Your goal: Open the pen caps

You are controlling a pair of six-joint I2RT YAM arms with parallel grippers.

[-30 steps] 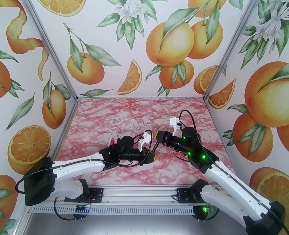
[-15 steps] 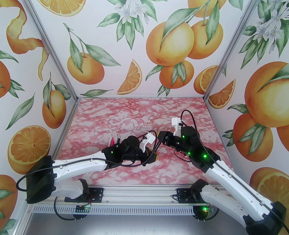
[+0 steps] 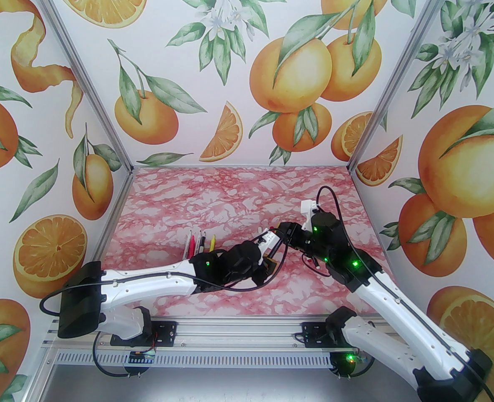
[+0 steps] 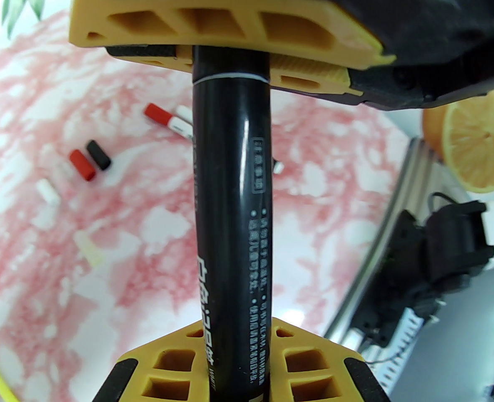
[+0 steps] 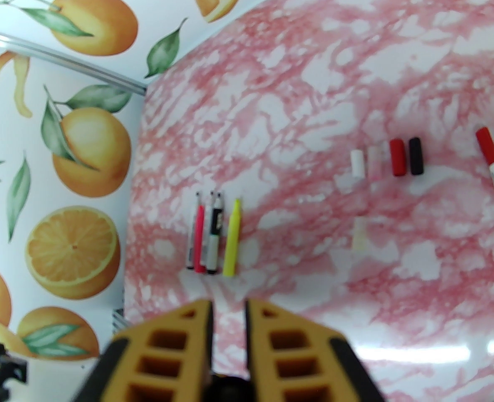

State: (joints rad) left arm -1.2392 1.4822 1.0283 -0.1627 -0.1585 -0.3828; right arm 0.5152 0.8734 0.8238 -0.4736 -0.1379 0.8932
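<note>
Marble table (image 4: 29,78); black pen (image 4: 230,203) between jaws

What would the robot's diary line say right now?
left pincer: shut on black pen | right pincer: shut on cap | cap: not yet off | table: loose caps, uncapped pens

Three walls (image 3: 247,111) printed with oranges and leaves are joined by aluminium posts (image 3: 86,83). The tabletop (image 3: 213,199) is patterned in pink marble.
</note>
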